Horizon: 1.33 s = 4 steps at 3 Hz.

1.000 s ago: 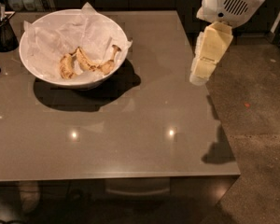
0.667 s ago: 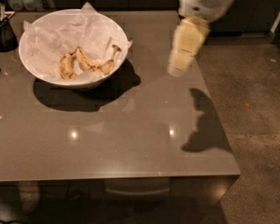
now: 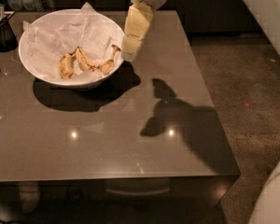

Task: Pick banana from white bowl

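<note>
Lying in the white bowl [image 3: 37,71], on crumpled white paper [image 3: 65,34], is the banana [image 3: 95,65], its stem end pointing up toward the right rim. A shorter banana [image 3: 65,66] lies just beside it on the left. The bowl stands at the back left of the desk [image 3: 130,139]. The gripper [image 3: 129,54] hangs over the bowl's right rim, near the stem; the jaws are apart. A dark container [image 3: 2,31] stands left of the bowl.

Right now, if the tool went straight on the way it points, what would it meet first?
Probably the nearest rim of the white bowl, or the table just beside it; depth is unclear. The tool hangs there pointing down, short of the banana.
</note>
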Each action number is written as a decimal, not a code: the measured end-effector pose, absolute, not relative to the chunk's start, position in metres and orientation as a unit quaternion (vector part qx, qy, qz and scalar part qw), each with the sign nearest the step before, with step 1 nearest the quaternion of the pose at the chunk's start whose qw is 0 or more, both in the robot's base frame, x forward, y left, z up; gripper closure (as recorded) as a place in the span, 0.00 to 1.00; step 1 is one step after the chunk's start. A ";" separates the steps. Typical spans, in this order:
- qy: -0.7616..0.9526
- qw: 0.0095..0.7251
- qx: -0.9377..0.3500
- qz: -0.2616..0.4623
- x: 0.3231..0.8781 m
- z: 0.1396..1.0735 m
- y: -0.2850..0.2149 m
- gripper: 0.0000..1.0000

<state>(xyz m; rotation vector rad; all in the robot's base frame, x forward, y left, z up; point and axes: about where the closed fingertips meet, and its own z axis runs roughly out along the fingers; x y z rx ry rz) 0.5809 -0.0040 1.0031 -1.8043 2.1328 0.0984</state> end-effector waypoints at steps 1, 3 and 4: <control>0.753 0.187 -0.629 0.040 0.588 1.001 0.003 0.00; 0.744 0.163 -0.647 0.021 0.618 0.983 0.068 0.00; 0.736 0.142 -0.661 0.011 0.632 0.964 0.100 0.00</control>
